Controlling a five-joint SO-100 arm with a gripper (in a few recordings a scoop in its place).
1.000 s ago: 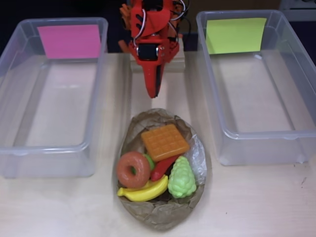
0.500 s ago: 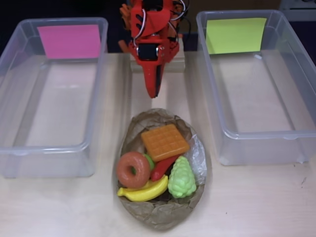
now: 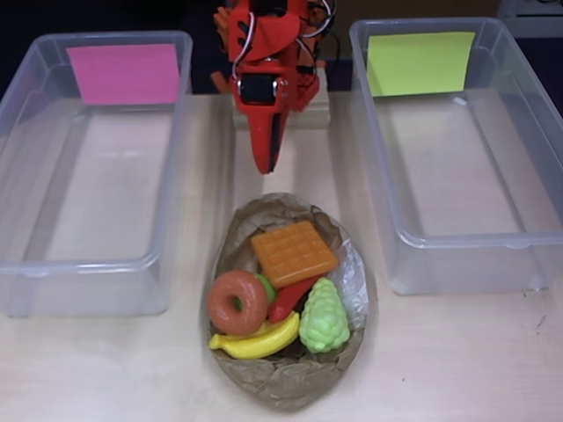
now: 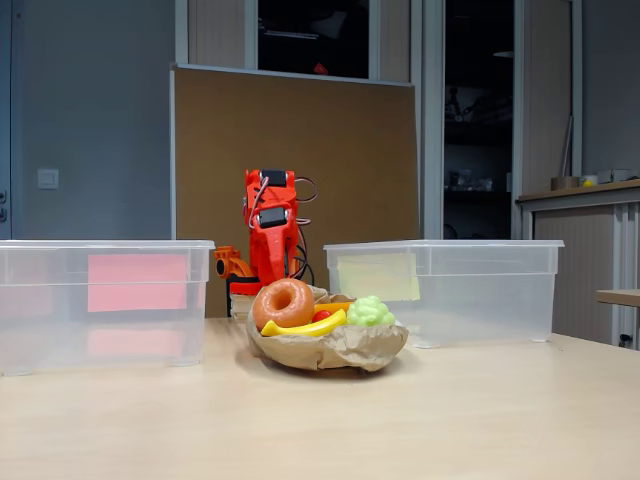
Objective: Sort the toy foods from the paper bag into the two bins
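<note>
The paper bag (image 3: 290, 382) sits open like a bowl between the two bins and holds the toy foods. In it are an orange waffle (image 3: 294, 253), a brown donut (image 3: 237, 301), a yellow banana (image 3: 259, 341), light-green grapes (image 3: 324, 316) and a red chili (image 3: 290, 299). A bit of green apple (image 3: 266, 286) peeks from behind the donut. My red gripper (image 3: 266, 165) points at the bag's far rim, shut and empty, a short way from the waffle. In the fixed view the arm (image 4: 270, 235) stands folded behind the bag (image 4: 340, 350) and donut (image 4: 285, 303).
The clear bin with the pink label (image 3: 97, 290) lies left of the bag and the bin with the yellow-green label (image 3: 466, 264) lies right; both hold no toys. The arm's base (image 3: 280, 110) sits between their far ends. Bare tabletop runs along the front edge.
The gripper's tip has swung slightly to the left in the overhead view. The toys and the bag have not moved.
</note>
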